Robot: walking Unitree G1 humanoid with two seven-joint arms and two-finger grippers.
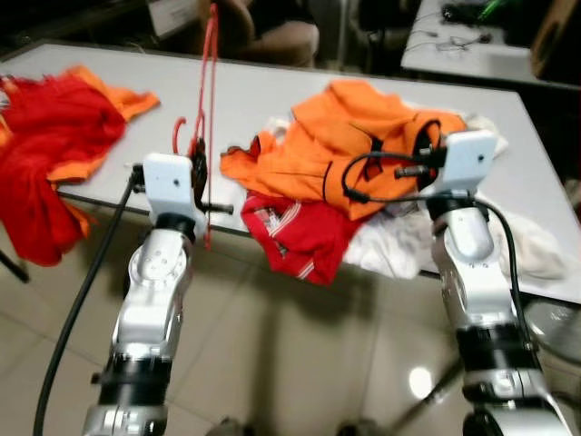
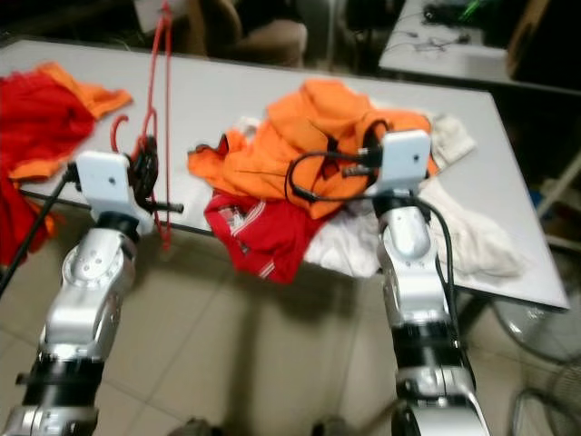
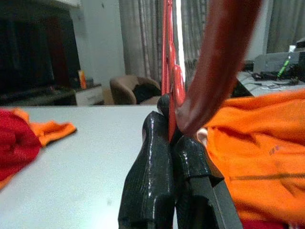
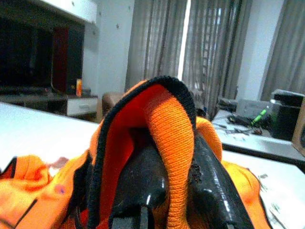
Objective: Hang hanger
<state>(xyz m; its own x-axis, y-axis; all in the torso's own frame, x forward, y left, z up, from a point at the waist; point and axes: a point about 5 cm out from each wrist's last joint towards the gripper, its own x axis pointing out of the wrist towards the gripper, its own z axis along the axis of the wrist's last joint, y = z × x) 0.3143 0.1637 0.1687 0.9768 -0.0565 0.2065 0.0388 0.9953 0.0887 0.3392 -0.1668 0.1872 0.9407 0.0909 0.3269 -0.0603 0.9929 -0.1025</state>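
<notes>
Standing upright over the near edge of the grey table (image 1: 272,91), a red hanger (image 1: 210,82) is pinched in the left gripper (image 3: 170,138), its thin wires rising tall above the fingers and its hook curling low beside them. Left fingers (image 3: 152,162) pressed tight together on the red wire; no gap between them in the left wrist view.

Right gripper (image 4: 178,162), toward the table's right half, is pushed into the orange garment (image 1: 363,145). A fold of orange knit with a black-trimmed edge drapes over and between its two black fingers (image 4: 209,176), which sit narrowly parted with the cloth caught in that gap.

Orange garment heaped at the table's middle, lying partly over a red shirt with white stripes (image 1: 295,232) that hangs off the table's near edge. White cloth (image 1: 399,245) under and to the right of both, also spilling over the near edge.

Second pile of red and orange clothing (image 1: 54,136) at the table's far left end, well apart from the hanger. Brown chair (image 1: 272,36) behind the table's far side. Tiled floor (image 1: 300,363) below.
</notes>
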